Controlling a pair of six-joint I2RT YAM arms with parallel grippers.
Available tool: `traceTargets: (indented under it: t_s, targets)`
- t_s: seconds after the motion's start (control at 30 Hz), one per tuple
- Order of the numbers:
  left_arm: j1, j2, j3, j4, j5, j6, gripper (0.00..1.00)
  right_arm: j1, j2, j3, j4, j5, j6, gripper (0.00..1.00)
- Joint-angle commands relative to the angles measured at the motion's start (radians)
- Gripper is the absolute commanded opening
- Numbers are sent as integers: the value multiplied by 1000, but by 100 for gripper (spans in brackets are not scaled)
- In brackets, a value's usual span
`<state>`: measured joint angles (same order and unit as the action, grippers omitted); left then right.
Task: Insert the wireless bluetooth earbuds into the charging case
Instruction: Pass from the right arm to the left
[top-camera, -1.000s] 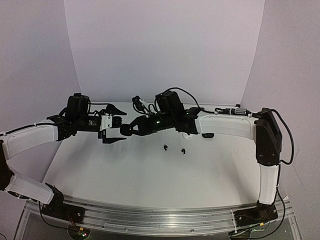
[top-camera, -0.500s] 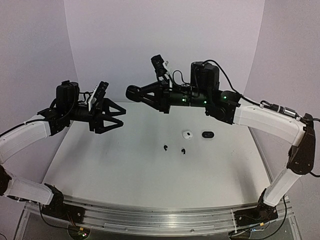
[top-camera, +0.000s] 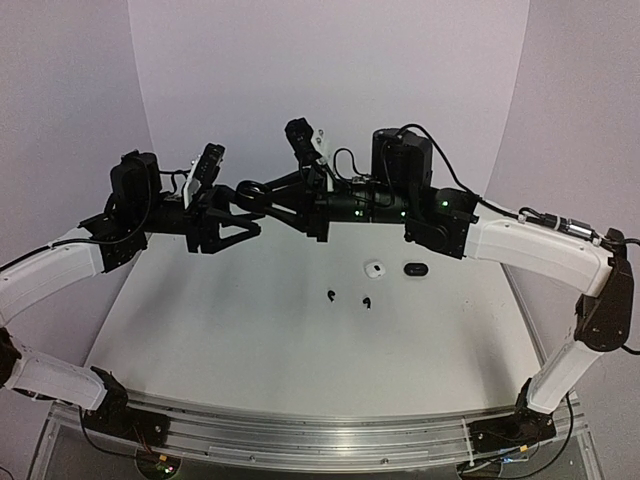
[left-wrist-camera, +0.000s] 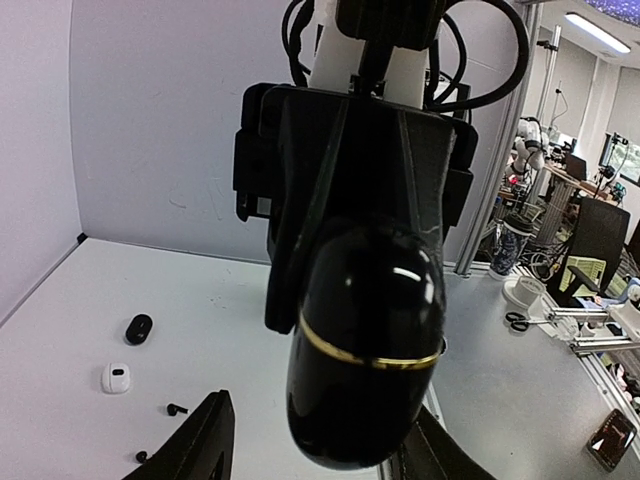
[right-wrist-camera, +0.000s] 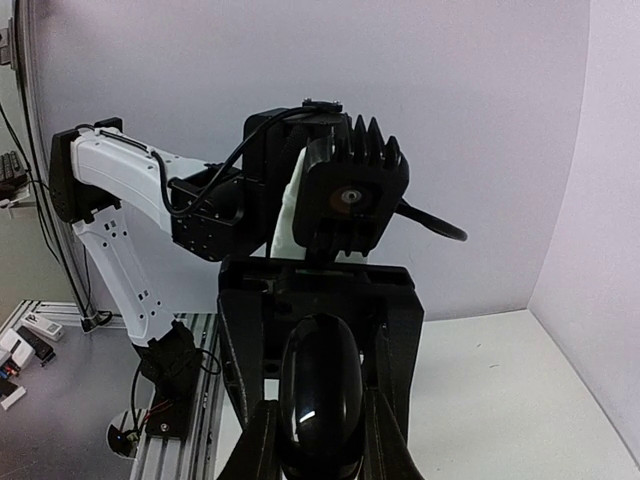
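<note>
Charging case (left-wrist-camera: 365, 350) hangs clamped in the right end effector (right-wrist-camera: 320, 448), offered between parted jaws of the left end effector (left-wrist-camera: 318, 452), probably for lid-opening.

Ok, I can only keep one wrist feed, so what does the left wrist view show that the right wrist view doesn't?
Only the left wrist view shows what lies on the table: a white case, a second black case and two black earbuds. It also shows the gold band around the held case. Only the right wrist view shows the left arm itself. Both show the glossy black case clamped between the right fingers.
</note>
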<state>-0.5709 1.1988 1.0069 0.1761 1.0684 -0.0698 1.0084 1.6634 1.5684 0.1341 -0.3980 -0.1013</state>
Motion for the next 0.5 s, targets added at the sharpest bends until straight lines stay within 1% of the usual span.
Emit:
traceTargets:
  t_s: [0.0, 0.07, 0.17, 0.33, 0.47]
  targets:
    - [-2, -20, 41, 44, -24, 37, 51, 3, -4, 1, 36, 3, -13, 0]
    - [-3, -28, 41, 41, -22, 59, 49, 3, -6, -2, 36, 10, -14, 0]
    - [-3, -41, 29, 36, -21, 68, 43, 3, -8, -1, 35, 22, -15, 0]
    - [-3, -55, 25, 66, -11, 68, 47, 3, 0, -3, 23, 27, -10, 0]
    - [-3, -50, 36, 56, -20, 98, 46, 3, 2, -3, 19, 25, -10, 0]
